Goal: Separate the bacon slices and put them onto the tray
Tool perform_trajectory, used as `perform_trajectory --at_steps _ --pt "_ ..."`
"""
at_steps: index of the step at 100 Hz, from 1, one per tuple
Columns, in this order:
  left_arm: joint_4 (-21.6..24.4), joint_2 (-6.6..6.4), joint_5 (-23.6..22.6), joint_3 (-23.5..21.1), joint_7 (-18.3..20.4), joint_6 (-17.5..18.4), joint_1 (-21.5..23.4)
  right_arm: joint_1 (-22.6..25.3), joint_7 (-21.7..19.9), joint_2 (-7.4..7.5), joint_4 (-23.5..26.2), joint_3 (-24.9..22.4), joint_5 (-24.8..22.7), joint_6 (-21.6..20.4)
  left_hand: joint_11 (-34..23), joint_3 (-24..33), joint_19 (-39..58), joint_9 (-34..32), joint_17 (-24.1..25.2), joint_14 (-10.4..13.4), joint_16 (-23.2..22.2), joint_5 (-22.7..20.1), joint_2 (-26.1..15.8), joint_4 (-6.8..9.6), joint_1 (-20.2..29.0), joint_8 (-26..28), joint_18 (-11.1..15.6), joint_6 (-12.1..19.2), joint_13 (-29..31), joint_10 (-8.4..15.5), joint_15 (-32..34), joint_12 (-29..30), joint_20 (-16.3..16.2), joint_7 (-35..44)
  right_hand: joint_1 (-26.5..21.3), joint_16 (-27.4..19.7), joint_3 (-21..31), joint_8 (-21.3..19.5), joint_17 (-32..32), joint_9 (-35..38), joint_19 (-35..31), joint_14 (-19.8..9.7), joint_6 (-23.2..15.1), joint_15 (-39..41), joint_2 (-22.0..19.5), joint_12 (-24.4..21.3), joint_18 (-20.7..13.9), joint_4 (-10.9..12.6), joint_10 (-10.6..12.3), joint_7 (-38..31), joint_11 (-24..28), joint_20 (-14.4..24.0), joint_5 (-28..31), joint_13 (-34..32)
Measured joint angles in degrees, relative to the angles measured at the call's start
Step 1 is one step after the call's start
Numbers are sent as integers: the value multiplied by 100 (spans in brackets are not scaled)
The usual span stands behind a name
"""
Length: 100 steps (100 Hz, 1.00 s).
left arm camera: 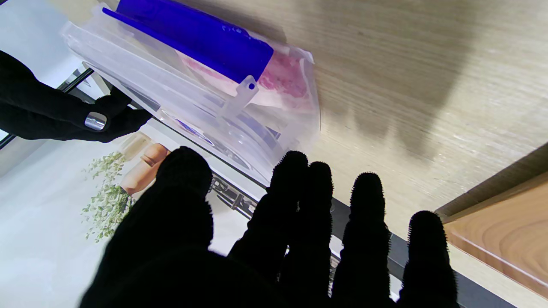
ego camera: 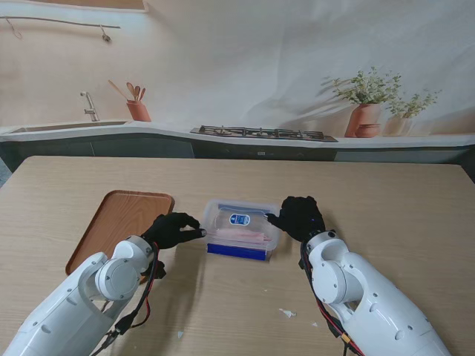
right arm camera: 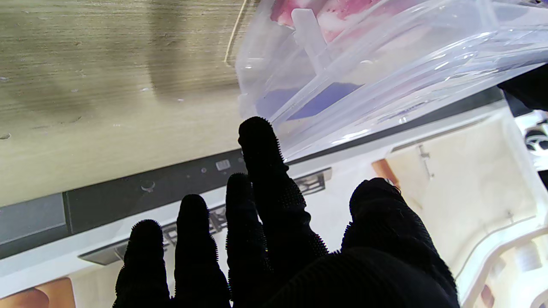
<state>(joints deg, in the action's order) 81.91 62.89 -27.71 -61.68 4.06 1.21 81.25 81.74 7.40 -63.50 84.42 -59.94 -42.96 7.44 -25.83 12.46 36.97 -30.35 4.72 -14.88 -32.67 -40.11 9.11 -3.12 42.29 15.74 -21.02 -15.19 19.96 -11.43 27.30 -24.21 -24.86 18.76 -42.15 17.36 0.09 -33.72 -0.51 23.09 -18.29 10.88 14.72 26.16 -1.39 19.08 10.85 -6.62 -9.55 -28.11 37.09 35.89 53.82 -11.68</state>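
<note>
A clear plastic container (ego camera: pixel 242 228) with a blue-labelled lid and a blue clip (ego camera: pixel 237 252) on its near side stands mid-table. Pink bacon (left arm camera: pixel 287 77) shows through its wall, also as bacon (right arm camera: pixel 342 8) in the right wrist view. My left hand (ego camera: pixel 174 230) is at the box's left side, fingers spread, fingertips (left arm camera: pixel 295 167) just short of the container (left arm camera: pixel 205 107). My right hand (ego camera: pixel 299 216) is at the box's right side. Its index fingertip (right arm camera: pixel 259 132) touches the container (right arm camera: pixel 385 64), and the thumb stands apart. The wooden tray (ego camera: pixel 122 222) lies left of the box, with nothing on it.
Small white scraps (ego camera: pixel 287 313) lie on the table near my right arm. The tray's edge (left arm camera: pixel 505 231) runs close beside my left hand. A counter with a sink, hob and plant pots runs behind the table.
</note>
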Motion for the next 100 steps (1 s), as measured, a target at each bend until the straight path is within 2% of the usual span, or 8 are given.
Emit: perform_trajectory --at_steps 57,79,100 --pt "-126 18 70 -2 -151 261 -5 59 47 -27 65 -35 30 109 7 -52 -12 59 0 68 71 0 -49 0 1 8 0 -103 0 4 -61 30 0 78 -3 0 0 0 0 0 0 3 -21 0 0 0 0 0 -3 0 0 1 -56 0" --pt "-140 19 42 -8 -183 323 -6 62 63 -32 66 -33 37 116 7 -64 -72 67 0 74 134 0 -50 0 1 8 0 -117 0 4 -74 67 0 86 -10 0 0 0 2 0 0 4 -224 0 0 0 0 0 -4 1 0 1 -69 0" --pt "-145 21 -3 -30 -223 426 -4 59 97 -33 66 -32 21 53 7 -108 -72 67 0 80 134 0 -50 0 1 9 0 -125 0 4 -76 87 0 103 -15 0 0 -36 4 0 0 5 -226 0 0 0 1 0 -4 2 -1 1 -73 0"
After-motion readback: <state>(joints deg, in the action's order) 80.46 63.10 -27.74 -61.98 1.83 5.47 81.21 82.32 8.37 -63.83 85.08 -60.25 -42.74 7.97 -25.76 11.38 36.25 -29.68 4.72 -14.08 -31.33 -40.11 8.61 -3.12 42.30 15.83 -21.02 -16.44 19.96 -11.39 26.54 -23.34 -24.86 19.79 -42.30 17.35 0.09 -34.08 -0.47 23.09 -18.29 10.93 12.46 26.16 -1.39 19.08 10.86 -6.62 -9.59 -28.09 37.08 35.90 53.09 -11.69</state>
